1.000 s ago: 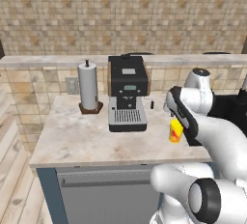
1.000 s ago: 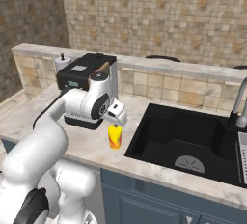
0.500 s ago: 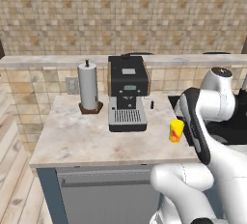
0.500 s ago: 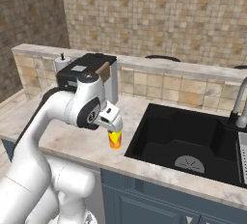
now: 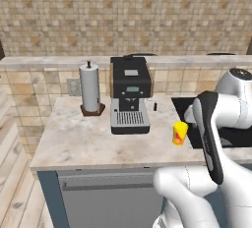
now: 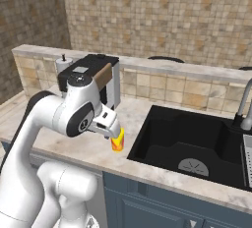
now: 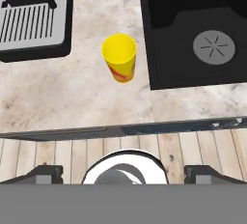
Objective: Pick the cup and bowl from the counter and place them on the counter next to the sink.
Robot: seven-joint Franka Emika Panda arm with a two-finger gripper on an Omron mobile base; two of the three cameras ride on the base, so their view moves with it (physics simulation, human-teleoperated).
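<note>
The cup [image 7: 120, 56] is seen upright on the surface [image 7: 72, 88], between the coffee machine [image 5: 130, 100] and the sink [image 6: 197, 141], just beside the basin's edge. The gripper [image 7: 124, 171] is held wide apart above it, and nothing is gripped.

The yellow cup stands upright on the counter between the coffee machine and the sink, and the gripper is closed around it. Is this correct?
Not fully. The cup does stand upright on the counter between the coffee machine and the sink, but the gripper is not closed around it. The hand view shows the fingertips wide apart and well clear of the cup, which stands free.
</note>
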